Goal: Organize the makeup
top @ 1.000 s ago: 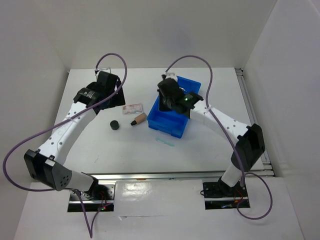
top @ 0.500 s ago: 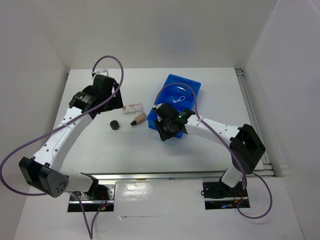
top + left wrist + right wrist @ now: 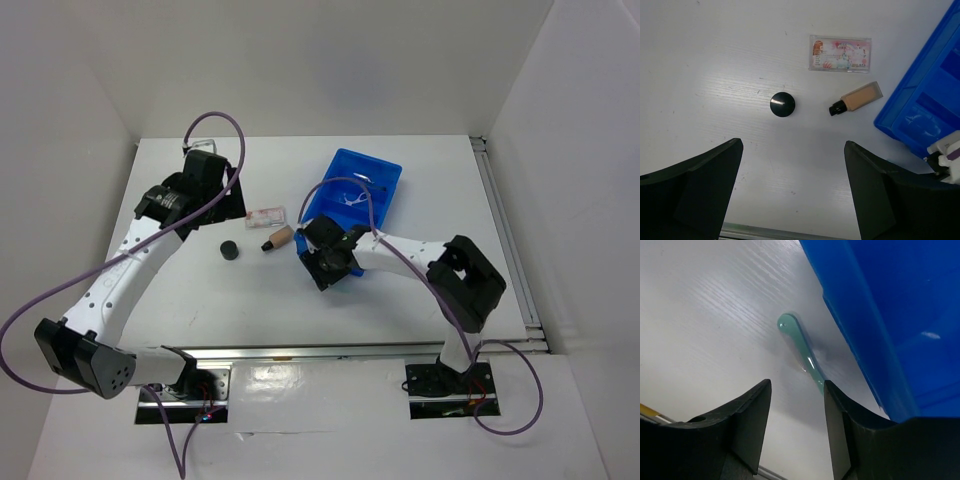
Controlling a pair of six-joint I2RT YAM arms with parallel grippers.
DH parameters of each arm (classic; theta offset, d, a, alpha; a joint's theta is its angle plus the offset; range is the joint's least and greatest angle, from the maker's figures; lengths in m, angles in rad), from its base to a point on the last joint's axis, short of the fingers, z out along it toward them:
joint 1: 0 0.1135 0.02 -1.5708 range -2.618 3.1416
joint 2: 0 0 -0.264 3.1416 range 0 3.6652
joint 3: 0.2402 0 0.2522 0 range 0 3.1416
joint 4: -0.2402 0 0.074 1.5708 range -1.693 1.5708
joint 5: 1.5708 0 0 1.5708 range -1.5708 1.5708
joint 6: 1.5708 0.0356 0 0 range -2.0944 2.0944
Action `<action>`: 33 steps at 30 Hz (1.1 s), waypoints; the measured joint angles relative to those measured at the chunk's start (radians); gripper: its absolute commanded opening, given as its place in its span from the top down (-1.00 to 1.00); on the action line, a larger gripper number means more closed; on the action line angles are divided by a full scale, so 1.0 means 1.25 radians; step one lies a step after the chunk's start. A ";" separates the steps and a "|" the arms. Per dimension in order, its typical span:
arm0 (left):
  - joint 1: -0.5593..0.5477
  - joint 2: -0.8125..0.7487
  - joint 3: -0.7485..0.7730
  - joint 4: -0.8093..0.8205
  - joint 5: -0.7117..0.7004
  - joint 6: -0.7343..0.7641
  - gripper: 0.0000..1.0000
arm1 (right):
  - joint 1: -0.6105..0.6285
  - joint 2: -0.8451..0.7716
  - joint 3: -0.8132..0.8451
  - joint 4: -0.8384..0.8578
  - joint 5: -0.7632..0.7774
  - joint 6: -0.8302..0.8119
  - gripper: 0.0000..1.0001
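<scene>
The green stick (image 3: 799,346) lies flat on the table (image 3: 710,310), just beside the near wall of the blue tray (image 3: 865,330). It runs roughly along that wall, with neither end under it. That's your pick.

The right gripper (image 3: 796,390) hangs low over it, jaws partway apart with nothing between them. In the wrist view the stick sits off-centre in the gap, nearer the tray-side finger. Shift a touch toward the tray so it lies in the middle, and turn the wrist so the fingers cross the stick rather than run along it.

There's very little room on the tray side, so watch that finger. If it catches the wall, you'll push the tray instead of gripping.

The stick is thin and lies flat, so bring the tips right down to the table before you close, and close slowly. It looks smooth enough to skid out sideways. From the top view the stick is hidden under the gripper, so trust the wrist camera.

Further left, the black round pot (image 3: 782,104), the tan tube (image 3: 857,98) and the pinkish packet (image 3: 840,53) lie loose on the table, apart from one another. The left gripper (image 3: 792,150) hovers high above them, spread wide and empty. Leave it parked there.
</scene>
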 measured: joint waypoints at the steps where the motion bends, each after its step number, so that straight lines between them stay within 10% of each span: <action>1: 0.000 -0.001 0.000 0.000 0.000 0.000 -0.93 | 0.001 0.009 0.000 0.005 0.001 -0.001 -0.08; 9: 0.000 -0.001 0.000 0.000 -0.001 0.016 -0.93 | 0.019 0.064 0.000 0.052 0.019 -0.011 0.01; 20: 0.000 -0.001 0.000 0.000 -0.001 0.017 -0.93 | 0.052 0.057 -0.030 0.096 0.071 -0.017 0.73; 33: 0.000 -0.001 0.001 0.006 -0.023 0.021 -0.95 | 0.097 -0.061 0.092 0.016 0.156 -0.085 0.73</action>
